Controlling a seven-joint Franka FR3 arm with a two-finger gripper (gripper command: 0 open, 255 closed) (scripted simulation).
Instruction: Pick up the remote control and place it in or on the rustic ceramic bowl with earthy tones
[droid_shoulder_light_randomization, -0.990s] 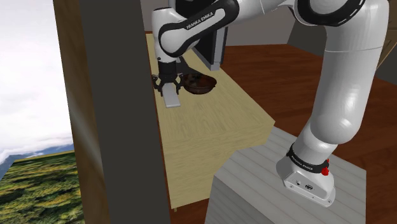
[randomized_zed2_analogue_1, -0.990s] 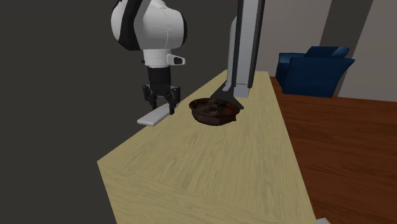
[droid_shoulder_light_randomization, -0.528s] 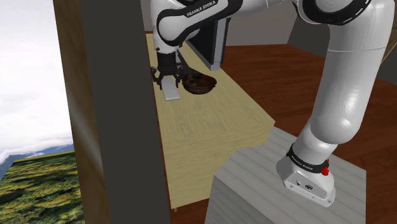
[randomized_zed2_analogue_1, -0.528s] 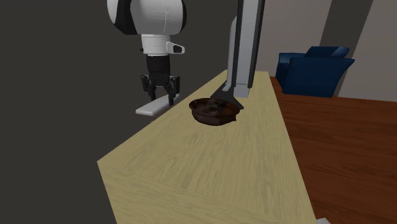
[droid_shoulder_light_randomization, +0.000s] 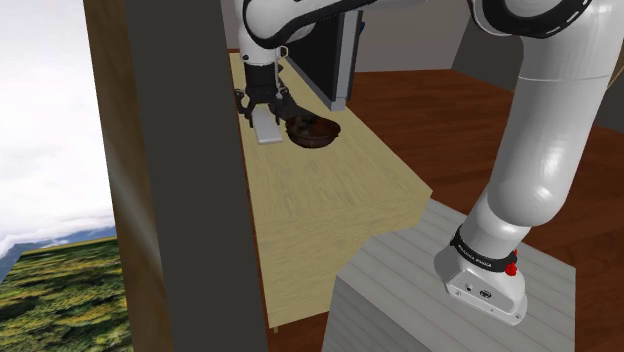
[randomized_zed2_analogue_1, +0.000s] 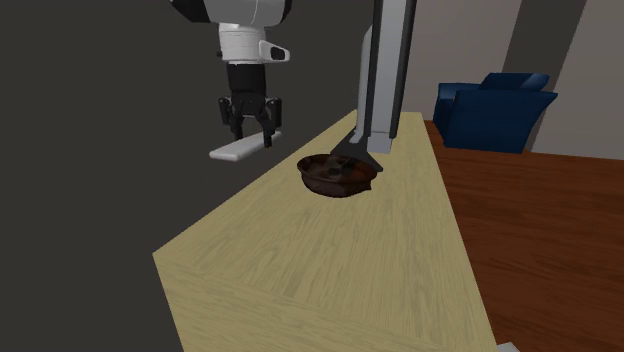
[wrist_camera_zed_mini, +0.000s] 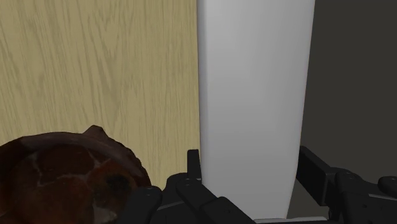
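Higher than half a second earlier, the gripper (randomized_zed2_analogue_1: 250, 125) had carried the remote (randomized_zed2_analogue_1: 235, 149) further up off the table (randomized_zed2_analogue_1: 330, 270); a second back the remote hung just above the wood, and it now hung well clear of it. The bowl (randomized_zed2_analogue_1: 338, 175) had not shifted.

The remote was a plain, smooth, pale grey slab, long and flat with rounded edges, without visible buttons. In the wrist view the black fingers (wrist_camera_zed_mini: 191, 167) pressed its two long sides, partly closed and clamping the remote (wrist_camera_zed_mini: 254, 83) near one end, the rest jutting out ahead of the gripper (wrist_camera_zed_mini: 251, 162). It hung level over the table's edge, part above the pale, straight-grained wood (wrist_camera_zed_mini: 95, 63), part above dark ground.

The bowl (wrist_camera_zed_mini: 63, 172) was round and shallow, with a lumpy, uneven rim and a glossy, mottled red-brown glaze. In the second exterior view the remote hung at about ten o'clock from it, near but apart. In the shoulder view the remote (droid_shoulder_light_randomization: 266, 130) lay at nine o'clock from the bowl (droid_shoulder_light_randomization: 314, 132), under the gripper (droid_shoulder_light_randomization: 262, 108).

A tall grey upright (randomized_zed2_analogue_1: 385, 70) stood at one o'clock from the bowl.
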